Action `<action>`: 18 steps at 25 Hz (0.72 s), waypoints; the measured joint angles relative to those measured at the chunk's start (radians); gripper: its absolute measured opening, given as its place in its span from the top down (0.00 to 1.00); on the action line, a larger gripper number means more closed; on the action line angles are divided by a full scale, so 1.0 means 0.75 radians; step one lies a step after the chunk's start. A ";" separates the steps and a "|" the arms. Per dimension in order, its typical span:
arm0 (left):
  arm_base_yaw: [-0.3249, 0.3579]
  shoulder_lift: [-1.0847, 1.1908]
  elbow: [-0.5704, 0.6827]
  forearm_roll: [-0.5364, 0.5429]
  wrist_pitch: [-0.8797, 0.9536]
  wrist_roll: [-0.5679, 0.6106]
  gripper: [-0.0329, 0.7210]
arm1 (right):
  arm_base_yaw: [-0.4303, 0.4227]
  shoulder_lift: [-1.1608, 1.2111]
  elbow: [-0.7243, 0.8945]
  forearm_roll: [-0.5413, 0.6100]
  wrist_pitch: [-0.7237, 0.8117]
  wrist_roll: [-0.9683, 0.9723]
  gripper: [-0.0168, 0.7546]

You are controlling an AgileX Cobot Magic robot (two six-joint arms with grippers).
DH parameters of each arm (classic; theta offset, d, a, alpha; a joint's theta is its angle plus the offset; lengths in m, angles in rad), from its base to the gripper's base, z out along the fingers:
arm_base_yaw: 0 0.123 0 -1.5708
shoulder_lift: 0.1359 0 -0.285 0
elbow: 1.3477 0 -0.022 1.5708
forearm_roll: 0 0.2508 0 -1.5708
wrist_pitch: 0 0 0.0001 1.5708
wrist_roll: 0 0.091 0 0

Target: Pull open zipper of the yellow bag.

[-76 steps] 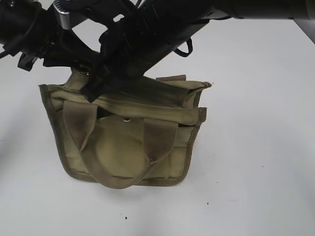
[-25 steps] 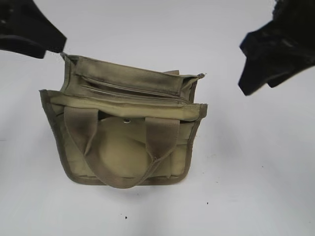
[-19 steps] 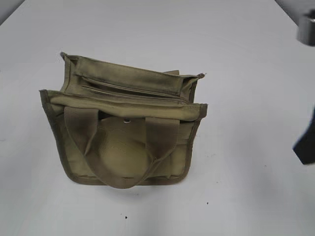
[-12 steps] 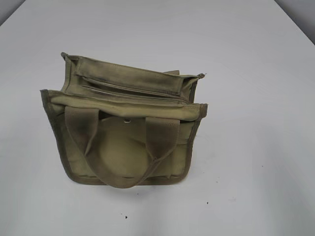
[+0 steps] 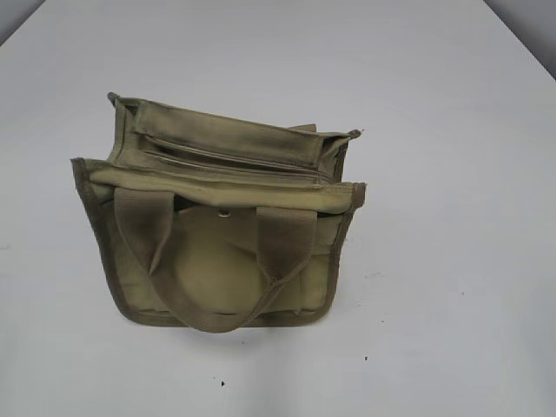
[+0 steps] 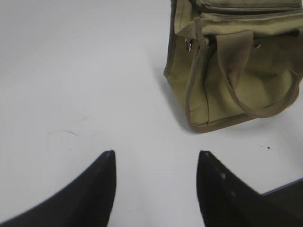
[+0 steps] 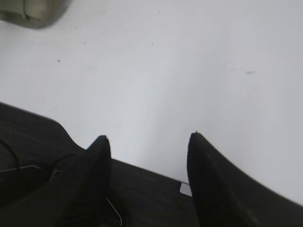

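The yellow bag [image 5: 217, 252] stands upright on the white table, its loop handle hanging down the front. Its zipper [image 5: 234, 162] runs as a thin line along the top panel, and I cannot make out its pull tab. Neither arm shows in the exterior view. In the left wrist view the bag [image 6: 236, 80] sits at the upper right, well ahead of my left gripper [image 6: 156, 153], which is open and empty over bare table. My right gripper [image 7: 148, 137] is open and empty too, and an olive corner of the bag [image 7: 33, 12] shows blurred at the top left.
A small round metal snap [image 5: 224, 212] sits on the bag's front under the top edge. The white table [image 5: 452, 261] spreads all round the bag. A black surface [image 7: 42, 151] lies under the right gripper at the table's edge.
Both arms, seen at the upper corners of the exterior view earlier, have drawn back out of that view. The bag has not moved.
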 joint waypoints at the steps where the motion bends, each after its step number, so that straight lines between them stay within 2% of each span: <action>1: 0.000 0.003 0.005 0.009 -0.013 0.000 0.40 | 0.000 -0.030 0.001 0.005 -0.004 0.005 0.45; 7: 0.000 0.030 0.017 0.020 -0.025 0.000 0.40 | 0.000 -0.075 0.047 0.041 -0.103 0.012 0.45; 18: 0.000 0.031 0.017 0.020 -0.027 0.000 0.40 | 0.000 -0.075 0.048 0.088 -0.109 0.012 0.45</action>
